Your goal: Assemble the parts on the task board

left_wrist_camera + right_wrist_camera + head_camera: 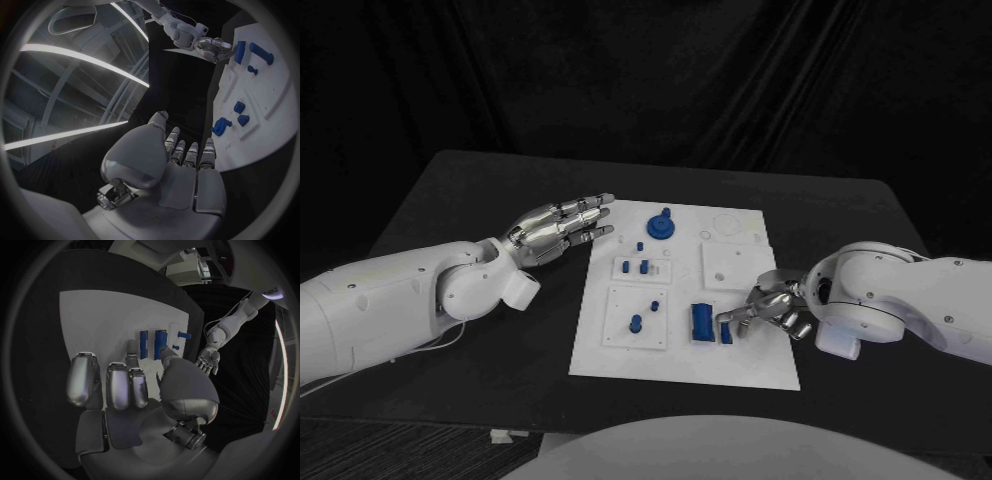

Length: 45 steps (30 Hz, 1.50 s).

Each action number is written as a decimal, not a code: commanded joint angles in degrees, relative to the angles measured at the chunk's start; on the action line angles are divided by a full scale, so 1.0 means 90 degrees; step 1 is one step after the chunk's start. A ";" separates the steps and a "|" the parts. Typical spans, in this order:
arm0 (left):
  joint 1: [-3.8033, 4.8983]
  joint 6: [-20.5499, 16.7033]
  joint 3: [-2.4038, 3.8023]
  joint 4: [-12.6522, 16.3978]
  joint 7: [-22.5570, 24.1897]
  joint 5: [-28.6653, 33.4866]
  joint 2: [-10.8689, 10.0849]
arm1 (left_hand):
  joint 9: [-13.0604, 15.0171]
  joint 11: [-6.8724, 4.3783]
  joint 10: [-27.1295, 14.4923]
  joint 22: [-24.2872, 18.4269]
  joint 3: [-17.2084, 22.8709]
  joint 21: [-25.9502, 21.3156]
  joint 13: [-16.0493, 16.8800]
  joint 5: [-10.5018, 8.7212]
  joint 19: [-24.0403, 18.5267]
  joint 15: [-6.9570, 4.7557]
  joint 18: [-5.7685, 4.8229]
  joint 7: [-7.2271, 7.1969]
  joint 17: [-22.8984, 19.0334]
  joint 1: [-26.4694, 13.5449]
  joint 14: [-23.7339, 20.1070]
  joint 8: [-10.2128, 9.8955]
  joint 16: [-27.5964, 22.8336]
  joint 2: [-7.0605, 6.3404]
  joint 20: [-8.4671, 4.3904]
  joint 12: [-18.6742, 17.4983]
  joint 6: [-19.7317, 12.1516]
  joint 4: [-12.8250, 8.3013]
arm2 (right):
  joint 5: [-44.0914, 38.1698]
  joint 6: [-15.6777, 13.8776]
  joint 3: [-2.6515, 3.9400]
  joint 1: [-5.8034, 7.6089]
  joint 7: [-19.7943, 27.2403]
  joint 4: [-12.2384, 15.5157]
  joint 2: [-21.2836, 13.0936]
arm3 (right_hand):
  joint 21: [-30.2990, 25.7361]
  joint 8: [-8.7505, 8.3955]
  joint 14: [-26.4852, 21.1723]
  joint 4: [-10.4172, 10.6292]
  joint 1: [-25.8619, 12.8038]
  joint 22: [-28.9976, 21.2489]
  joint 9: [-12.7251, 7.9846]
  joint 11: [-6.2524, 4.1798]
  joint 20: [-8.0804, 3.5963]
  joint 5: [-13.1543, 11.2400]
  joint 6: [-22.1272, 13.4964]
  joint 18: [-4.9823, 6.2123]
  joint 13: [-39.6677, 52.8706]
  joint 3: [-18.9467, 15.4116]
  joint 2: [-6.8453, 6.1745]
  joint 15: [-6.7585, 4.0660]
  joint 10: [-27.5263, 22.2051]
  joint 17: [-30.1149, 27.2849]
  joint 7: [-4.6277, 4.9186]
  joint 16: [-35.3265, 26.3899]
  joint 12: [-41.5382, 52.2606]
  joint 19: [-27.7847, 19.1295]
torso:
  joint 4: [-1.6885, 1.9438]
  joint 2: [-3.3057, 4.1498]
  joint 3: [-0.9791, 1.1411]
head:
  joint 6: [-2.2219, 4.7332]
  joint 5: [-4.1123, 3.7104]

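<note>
Backdrop: black drapery behind a matte black worktop (pixel 473 200).
Landmark: task board (pixel 747 365), a flat white rigid plate at the worktop's middle, carrying raised square sub-plates and faint circular recesses.
Parts: small blue pieces, apparently hard moulded plastic, smooth and matte.
Round knob (pixel 661 226): stands near the board's far edge, a disc with an upright stem.
Short pegs (pixel 635 267): stand on a sub-plate at the board's centre-left.
Two other pegs: stand on the near-left sub-plate.
Rectangular block (pixel 701 323): lies near the board's near edge, a narrower blue strip (pixel 727 331) just beside it.
Left hand (pixel 560 228): hovers beside the board's far-left edge, fingers extended and apart, holding nothing.
Right hand (pixel 769 312): over the board's near-right part, fingertips (pixel 733 318) at the strip; fingers partly curled; it does not grip the strip.
Handling (judgement): parts look light, stiff and somewhat slippery; unlikely to be fragile.
Hold (judgement): pinch the block across its long flat sides; take pegs and knob by the stem.
</note>
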 commanded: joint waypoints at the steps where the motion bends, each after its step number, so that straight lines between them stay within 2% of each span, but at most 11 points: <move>1: -0.0013 0.0060 0.0005 0.0027 0.0105 0.0013 -0.0018 | 0.0009 0.0044 -0.0002 0.0001 0.0007 0.0011 0.0009 0.0034 0.0031 0.0044 0.0075 0.0047 0.0004 -0.0020 -0.0010 0.0027 0.0020 0.0007 0.0037 0.0027 -0.0003 -0.0046 | -0.0108 -0.0339 0.0002 0.0095 0.0081 0.0154 -0.0226 | -0.0063 0.0011 0.0386 0.0441 -0.0267 0.1069 -0.0009 0.0016 0.0044 0.0074 -0.0019 0.0051 0.1675 -0.0220 0.0085 0.0046 0.0664 0.0072 0.0005 -0.0021 0.0016 -0.0014 | -0.0001 -0.0002 0.0000 | -0.0001 0.0024; 8: -0.0013 -0.0142 0.0005 0.0106 0.0402 0.0013 -0.0103 | 0.0017 0.0049 0.0017 -0.0009 -0.0087 0.0013 0.0016 -0.0088 0.0036 0.0037 0.0075 0.0047 0.0008 -0.0181 -0.0002 0.0067 0.0027 -0.0019 0.0031 0.0072 0.0072 0.0045 | 0.0409 -0.1430 0.0002 0.0860 0.1554 0.0343 -0.0640 | -0.0851 0.0262 0.0199 0.0498 -0.1262 0.0811 0.0080 -0.0158 -0.0083 0.0351 0.0541 0.0202 0.1675 -0.1204 0.0893 -0.0106 0.0664 -0.0997 -0.0207 -0.0679 0.0016 -0.0240 | -0.0002 -0.0009 0.0005 | -0.0001 0.0014; 16: -0.0015 -0.0625 0.0005 0.0287 0.1110 0.0013 -0.0225 | 0.0034 0.0060 0.0060 -0.0137 -0.0670 -0.0006 0.0030 -0.2184 -0.0029 -0.0282 0.0122 0.0063 -0.0006 -0.0308 -0.0032 0.0211 0.0004 -0.0511 -0.0194 0.0199 0.0333 0.0818 | 0.2424 -0.3653 0.0001 0.1149 0.5592 0.0017 -0.0322 | -0.4654 0.0544 -0.0921 0.0532 -0.0503 -0.0667 0.0473 -0.0043 0.0075 0.0878 0.0224 0.0723 -0.0761 -0.1795 0.1209 0.0057 -0.1237 -0.4601 -0.0070 -0.3796 -0.2607 -0.1690 | 0.0009 -0.0037 0.0006 | -0.0001 -0.0050; 20: -0.0018 -0.1038 0.0004 0.0315 0.1572 0.0002 -0.0218 | 0.0035 -0.0060 0.0066 -0.0348 -0.0782 -0.0084 0.0051 -0.2567 -0.0209 -0.0593 0.0121 -0.0055 -0.0023 -0.0512 -0.0060 0.0229 -0.0023 -0.0703 -0.0509 0.0348 0.0365 0.1215 | 0.2855 -0.3590 0.0000 0.0907 0.6658 -0.0328 -0.0157 | -0.7030 -0.0329 -0.3662 0.0505 0.0064 -0.2402 -0.0306 0.1244 0.0970 0.0609 -0.1032 0.0318 -0.4003 -0.2103 0.1204 0.1426 -0.5059 -0.6219 0.0844 -0.6811 -0.6908 -0.3908 | -0.0009 -0.0080 0.0002 | -0.0001 -0.0029; 22: -0.0018 -0.1288 0.0004 0.0326 0.1791 -0.0097 -0.0208 | 0.0040 -0.0107 0.0097 -0.0376 -0.0769 -0.0090 0.0067 -0.2658 -0.0232 -0.0651 0.0114 -0.0102 -0.0023 -0.0577 -0.0060 0.0254 -0.0023 -0.0727 -0.0583 0.0464 0.0441 0.1221 | 0.2943 -0.3466 0.0000 0.0752 0.6996 -0.0470 -0.0104 | -0.7623 -0.0636 -0.4543 0.0517 0.0133 -0.2924 -0.0603 0.1677 0.1237 0.0477 -0.1531 0.0152 -0.4633 -0.2156 0.1197 0.1864 -0.5625 -0.6630 0.0522 -0.7373 -0.7474 -0.4557 | -0.0039 -0.0111 0.0005 | -0.0001 0.0003; 23: -0.0019 -0.1516 0.0004 0.0345 0.1972 -0.0261 -0.0214 | 0.0040 -0.0137 0.0121 -0.0381 -0.0780 -0.0089 0.0076 -0.2718 -0.0236 -0.0671 0.0107 -0.0131 -0.0023 -0.0694 -0.0060 0.0259 -0.0023 -0.0687 -0.0622 0.0528 0.0469 0.1226 | 0.2975 -0.3415 0.0000 0.0669 0.7170 -0.0537 -0.0078 | -0.7721 -0.1171 -0.5837 0.0456 0.0286 -0.4071 -0.1093 0.1484 0.1529 0.0417 -0.3026 0.0044 -0.5005 -0.2125 0.1083 0.2122 -0.6979 -0.6945 -0.0207 -0.8037 -0.8178 -0.6246 | -0.0047 -0.0118 0.0005 | -0.0001 0.0025; 25: -0.0019 -0.1715 0.0004 0.0369 0.2117 -0.0424 -0.0228 | 0.0034 -0.0206 0.0153 -0.0390 -0.0814 -0.0088 0.0083 -0.2825 -0.0240 -0.0748 0.0100 -0.0197 -0.0023 -0.0899 -0.0060 0.0248 -0.0023 -0.0663 -0.0706 0.0618 0.0504 0.1222 | 0.3027 -0.3320 0.0000 0.0473 0.7587 -0.0698 -0.0002 | -0.7746 -0.1318 -0.7417 0.0391 0.0329 -0.6184 -0.1612 0.0932 0.1672 0.0449 -0.4479 -0.0019 -0.5818 -0.1960 0.1034 0.1918 -0.8235 -0.7351 -0.1193 -0.8513 -0.8784 -0.8354 | -0.0060 -0.0138 0.0001 | -0.0001 0.0056; 29: -0.0020 -0.1976 0.0004 0.0384 0.2315 -0.0669 -0.0239 | -0.0019 -0.0443 0.0074 -0.0638 -0.0755 -0.0167 0.0056 -0.2841 -0.0372 -0.0878 0.0074 -0.0414 -0.0023 -0.0980 -0.0060 -0.0019 -0.0023 -0.0705 -0.0859 0.0501 0.0124 0.1217 | 0.3020 -0.3228 0.0000 0.0216 0.8101 -0.0951 0.0143 | -0.7906 -0.1291 -0.8496 0.0518 0.0673 -0.7356 -0.1832 0.0393 0.1697 0.0527 -0.4716 0.0007 -0.6634 -0.1764 0.0932 0.1608 -0.8754 -0.7783 -0.1442 -0.8750 -0.8977 -0.9060 | -0.0055 -0.0164 0.0011 | -0.0001 0.0054; 37: -0.0022 -0.2074 0.0004 0.0359 0.2386 -0.0793 -0.0212 | -0.0035 -0.0522 0.0005 -0.0692 -0.0693 -0.0184 0.0041 -0.2667 -0.0393 -0.0912 0.0080 -0.0494 -0.0023 -0.0963 -0.0060 -0.0188 -0.0023 -0.0687 -0.0869 0.0397 -0.0020 0.1212 | 0.3009 -0.2960 0.0000 0.0050 0.8338 -0.1172 0.0298 | -0.7929 -0.1175 -0.8900 0.0522 0.0759 -0.7707 -0.2081 0.0430 0.1589 0.0523 -0.4758 0.0187 -0.7209 -0.1785 0.0986 0.1567 -0.8953 -0.7992 -0.1250 -0.8673 -0.8901 -0.9196 | -0.0053 -0.0190 0.0021 | -0.0001 0.0028; 40: -0.0017 -0.1883 0.0011 0.0367 0.1329 -0.0548 -0.0223 | -0.0290 -0.0038 -0.0083 -0.0692 -0.0108 -0.0184 -0.0110 -0.2911 -0.0393 -0.0604 -0.0309 -0.0274 -0.0023 -0.3632 -0.0060 -0.0598 -0.0023 -0.1019 -0.1250 0.0069 -0.0782 0.0580 | 0.2953 -0.3139 0.0021 0.0057 0.7820 -0.1154 0.0316 | -0.8004 -0.1730 -0.9331 -0.0449 -0.2452 -0.8327 -0.2722 0.0078 0.0681 -0.0008 -0.5625 -0.0401 -0.7781 -0.1011 0.0377 0.1021 -0.9336 -0.8323 -0.0408 -0.9196 -0.9473 -0.9326 | -0.0063 -0.0184 0.0021 | 0.0022 0.0050; 45: -0.0060 -0.2202 0.0097 0.0439 0.1270 -0.0479 -0.0184 | -0.0290 -0.0038 -0.0083 -0.0692 0.0096 -0.0184 -0.0110 -0.3409 -0.0393 -0.0604 -0.0386 -0.0274 -0.0023 -0.4533 -0.0060 -0.0598 -0.0023 -0.1126 -0.1250 -0.0049 -0.1044 0.0377 | 0.3272 -0.3434 0.0217 -0.0085 0.7710 -0.1192 0.0516 | -0.8004 -0.1730 -0.9331 -0.1340 -0.4277 -0.8327 -0.2722 0.0078 -0.0172 -0.0506 -0.6411 -0.0401 -0.8325 -0.0313 0.0377 0.0526 -0.9336 -0.8323 -0.0408 -0.9196 -0.9984 -0.9326 | -0.0112 -0.0220 0.0066 | 0.0181 0.0061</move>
